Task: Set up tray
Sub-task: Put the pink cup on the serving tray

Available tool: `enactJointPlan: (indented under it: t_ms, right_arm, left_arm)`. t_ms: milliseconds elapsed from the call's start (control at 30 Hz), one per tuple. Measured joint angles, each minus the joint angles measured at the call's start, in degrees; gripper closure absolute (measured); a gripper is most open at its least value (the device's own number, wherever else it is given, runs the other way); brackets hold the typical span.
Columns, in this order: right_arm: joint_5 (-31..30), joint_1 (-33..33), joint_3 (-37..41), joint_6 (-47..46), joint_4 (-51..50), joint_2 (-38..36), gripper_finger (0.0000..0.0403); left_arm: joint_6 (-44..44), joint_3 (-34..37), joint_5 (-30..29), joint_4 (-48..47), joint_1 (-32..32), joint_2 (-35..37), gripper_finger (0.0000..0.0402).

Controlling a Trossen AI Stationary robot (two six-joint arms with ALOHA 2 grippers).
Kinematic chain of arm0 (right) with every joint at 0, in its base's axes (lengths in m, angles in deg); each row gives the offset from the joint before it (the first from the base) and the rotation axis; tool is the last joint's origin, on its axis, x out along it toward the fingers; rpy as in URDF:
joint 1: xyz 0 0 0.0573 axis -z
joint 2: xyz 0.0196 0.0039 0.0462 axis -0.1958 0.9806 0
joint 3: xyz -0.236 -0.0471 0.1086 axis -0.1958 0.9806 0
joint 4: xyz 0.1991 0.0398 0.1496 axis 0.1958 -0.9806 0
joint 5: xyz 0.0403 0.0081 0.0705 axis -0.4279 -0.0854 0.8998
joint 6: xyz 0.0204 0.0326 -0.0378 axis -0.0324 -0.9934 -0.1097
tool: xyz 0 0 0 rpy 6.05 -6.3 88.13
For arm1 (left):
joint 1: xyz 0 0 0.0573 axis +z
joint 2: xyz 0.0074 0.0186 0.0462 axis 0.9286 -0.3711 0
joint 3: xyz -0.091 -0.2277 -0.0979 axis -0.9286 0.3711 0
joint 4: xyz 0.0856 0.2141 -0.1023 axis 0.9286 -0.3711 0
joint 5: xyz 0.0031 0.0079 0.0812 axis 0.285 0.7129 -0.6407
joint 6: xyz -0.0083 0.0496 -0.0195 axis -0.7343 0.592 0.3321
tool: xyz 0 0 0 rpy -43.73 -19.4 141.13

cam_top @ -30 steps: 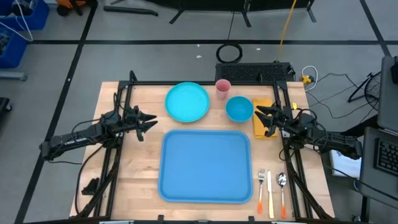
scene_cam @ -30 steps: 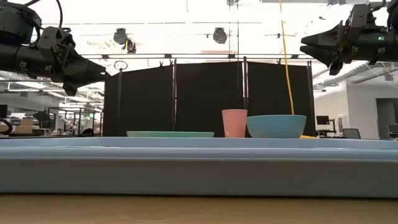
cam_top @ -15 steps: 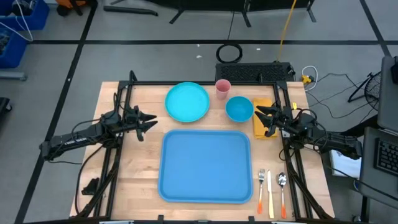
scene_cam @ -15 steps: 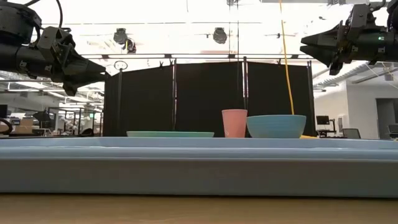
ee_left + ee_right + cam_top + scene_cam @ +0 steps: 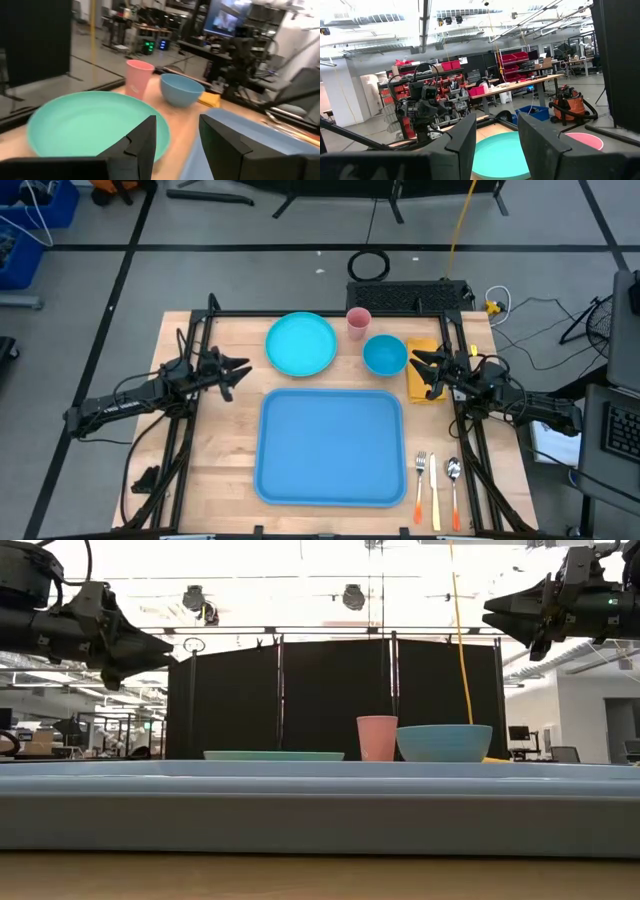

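Note:
The blue tray [image 5: 330,445] lies flat in the middle of the table and fills the foreground of the low view [image 5: 320,810]. Beyond its far rim stand a turquoise plate [image 5: 301,344], a pink cup [image 5: 358,321] and a blue bowl [image 5: 384,355]. A yellow-orange napkin [image 5: 424,387] lies right of the bowl. My left gripper [image 5: 243,369] hovers open, left of the tray's far left corner, pointing at the plate [image 5: 95,122]. My right gripper [image 5: 414,364] hovers open above the napkin's left edge, high over the table [image 5: 487,610].
A fork [image 5: 421,480], an orange-handled knife [image 5: 435,492] and a spoon [image 5: 454,480] lie side by side right of the tray, near the table's near edge. Black frame rails run along both sides of the table. Bare wood shows left of the tray.
My left gripper has moved a little toward the far edge of the table and risen slightly, still open. The right arm and all the objects have stayed where they were.

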Motion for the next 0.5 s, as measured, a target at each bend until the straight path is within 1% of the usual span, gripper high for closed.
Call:
enactJointPlan:
  t_ms: [100,233,367,433,467,500]
  right_arm:
    - [0.00,0.01,-0.01,0.00,1.07,0.01,0.0266]
    - [0.00,0.00,0.00,0.00,1.94,0.00,0.0266]
    - [-0.04,0.00,0.01,-0.04,2.46,0.01,0.0266]
    - [-0.10,0.01,0.00,-1.69,3.84,0.03,0.0266]
    - [-0.95,-0.01,-0.01,-2.94,4.80,0.30,0.0266]
    - [-3.06,-0.01,-0.01,-4.21,5.99,0.76,0.0267]
  left_arm:
    - [0.41,0.00,-0.76,-0.03,0.00,0.01,0.0249]
    - [3.21,0.00,-0.44,-0.14,-0.01,0.00,0.0249]
    - [3.38,0.00,-0.42,-0.63,0.00,-0.01,0.0249]
    - [3.42,0.00,-0.57,-0.63,0.00,0.00,0.0249]
    - [3.42,0.00,-0.57,-0.63,-0.02,0.01,0.0249]
    - [3.48,0.00,-0.62,-0.60,0.00,0.01,0.0249]
